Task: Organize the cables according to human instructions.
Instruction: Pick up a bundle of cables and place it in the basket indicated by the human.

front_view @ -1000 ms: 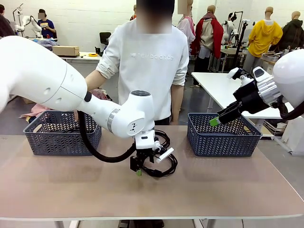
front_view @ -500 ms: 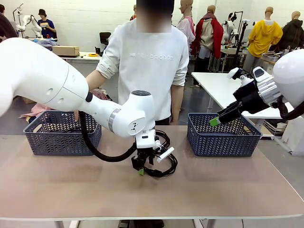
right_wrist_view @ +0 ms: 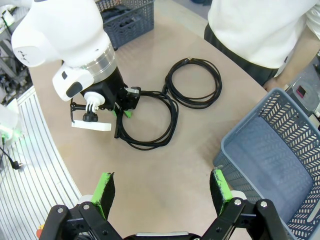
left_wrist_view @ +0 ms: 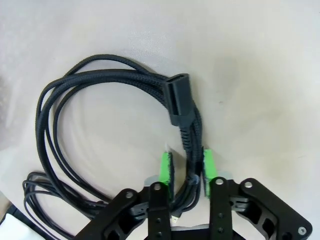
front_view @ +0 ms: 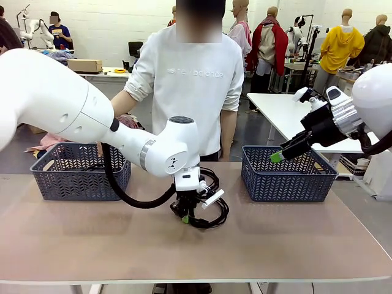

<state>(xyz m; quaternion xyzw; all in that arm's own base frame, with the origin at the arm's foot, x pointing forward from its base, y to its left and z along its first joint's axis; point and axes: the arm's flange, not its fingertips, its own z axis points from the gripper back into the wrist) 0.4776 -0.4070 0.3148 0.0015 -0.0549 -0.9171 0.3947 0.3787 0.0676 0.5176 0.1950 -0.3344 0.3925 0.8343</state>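
Two coiled black cables lie side by side in the middle of the table. My left gripper (front_view: pixel 184 218) is down on the nearer cable (front_view: pixel 211 219) and shut on it. In the left wrist view its green pads (left_wrist_view: pixel 166 169) squeeze the braided strands just below the flat black plug (left_wrist_view: pixel 180 97), and the loop (left_wrist_view: pixel 95 75) curves off to the left. The second cable (right_wrist_view: pixel 195 82) lies free just beyond the held one (right_wrist_view: pixel 150 127), toward the person. My right gripper (front_view: pixel 277 157) hangs open and empty above the right basket (front_view: pixel 288 180).
A grey-blue basket (front_view: pixel 79 174) at the table's left holds dark items. The right basket (right_wrist_view: pixel 265 150) looks bare inside. A person in a white sweatshirt (front_view: pixel 193 86) stands at the far edge. A thinner black cord (left_wrist_view: pixel 40 200) lies beside the held one.
My left gripper's jaws have closed from open onto the nearer cable, dropping slightly onto it. The right arm has not moved.
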